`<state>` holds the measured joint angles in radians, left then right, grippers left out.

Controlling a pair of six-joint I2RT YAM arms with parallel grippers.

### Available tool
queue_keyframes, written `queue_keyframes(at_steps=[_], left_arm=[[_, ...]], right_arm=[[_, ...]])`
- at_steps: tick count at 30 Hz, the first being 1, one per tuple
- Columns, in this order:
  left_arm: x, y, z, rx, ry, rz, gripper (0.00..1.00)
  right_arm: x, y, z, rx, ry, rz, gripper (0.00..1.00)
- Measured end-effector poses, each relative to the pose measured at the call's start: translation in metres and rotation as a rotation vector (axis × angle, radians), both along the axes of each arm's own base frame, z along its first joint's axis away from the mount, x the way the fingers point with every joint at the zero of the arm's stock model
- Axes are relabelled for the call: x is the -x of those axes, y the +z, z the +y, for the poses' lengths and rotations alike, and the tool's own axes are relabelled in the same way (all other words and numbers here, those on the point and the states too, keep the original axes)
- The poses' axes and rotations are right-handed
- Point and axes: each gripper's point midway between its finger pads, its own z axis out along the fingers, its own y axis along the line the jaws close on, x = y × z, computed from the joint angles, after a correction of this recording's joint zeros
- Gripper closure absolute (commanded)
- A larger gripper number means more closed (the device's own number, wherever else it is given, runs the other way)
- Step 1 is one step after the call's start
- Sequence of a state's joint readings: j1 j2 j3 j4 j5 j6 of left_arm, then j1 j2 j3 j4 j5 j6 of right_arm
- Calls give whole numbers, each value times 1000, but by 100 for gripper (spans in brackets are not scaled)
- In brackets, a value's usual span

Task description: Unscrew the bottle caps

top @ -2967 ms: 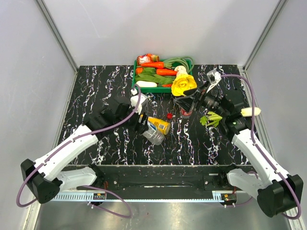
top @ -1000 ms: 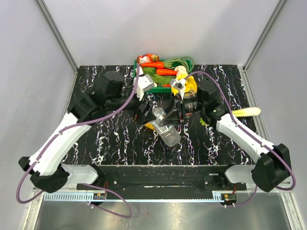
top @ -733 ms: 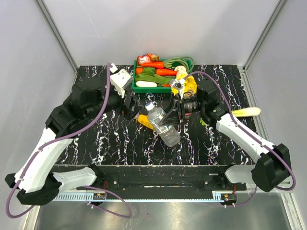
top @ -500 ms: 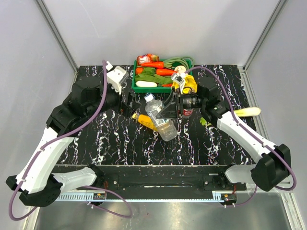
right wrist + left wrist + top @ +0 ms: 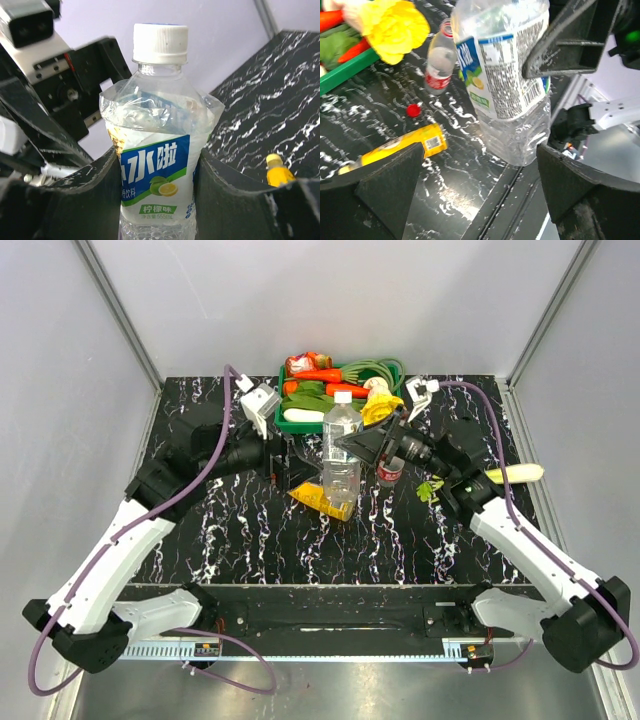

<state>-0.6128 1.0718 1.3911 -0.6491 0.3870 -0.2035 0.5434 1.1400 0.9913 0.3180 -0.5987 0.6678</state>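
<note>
One blue-label bottle [image 5: 341, 432] clamped in right gripper [image 5: 157, 210], left gripper [image 5: 298, 462] agape, yellow bottle [image 5: 400, 145] flat nearby.

Black table [image 5: 200, 530] with white marbling, enclosed by pale walls [image 5: 60, 360]; green tray [image 5: 282, 412] at the centre of its far edge; in the tray, two carrots [image 5: 320, 374] lying across green leaves [image 5: 312, 395], a white oblong piece [image 5: 303, 416] at the near left corner, a coil of green stalks [image 5: 378, 368] at the far right; yellow ruffled vegetable [image 5: 381, 408] at the tray's near right corner; leafy green sprig [image 5: 432, 488] on the table, right of centre; pale elongated piece [image 5: 516, 474] at the right edge.
</note>
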Motion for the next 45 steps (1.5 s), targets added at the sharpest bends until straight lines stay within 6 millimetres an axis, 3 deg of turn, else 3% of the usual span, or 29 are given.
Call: queue_keyframes(at_steps=[5, 14, 24, 26, 30, 36, 40, 45], left_arm=[[11, 7, -21, 102, -117, 23, 1], [15, 4, -56, 223, -297, 109, 1], [18, 7, -70, 289, -387, 140, 1], [19, 4, -75, 299, -407, 155, 4], [24, -2, -84, 317, -440, 189, 24], [28, -1, -89, 341, -460, 203, 39], [27, -1, -89, 344, -459, 202, 41], [24, -9, -87, 308, -434, 184, 41]], right_arm=[[-2, 20, -12, -123, -83, -12, 55], [-2, 32, -19, -239, -106, -15, 55], [6, 55, -27, -307, -109, -68, 54], [6, 55, -27, -310, -110, -66, 54], [5, 55, -27, -316, -115, -60, 53], [4, 56, -27, -323, -114, -55, 50], [4, 56, -27, -325, -113, -57, 38], [2, 51, -26, -301, -124, -62, 5]])
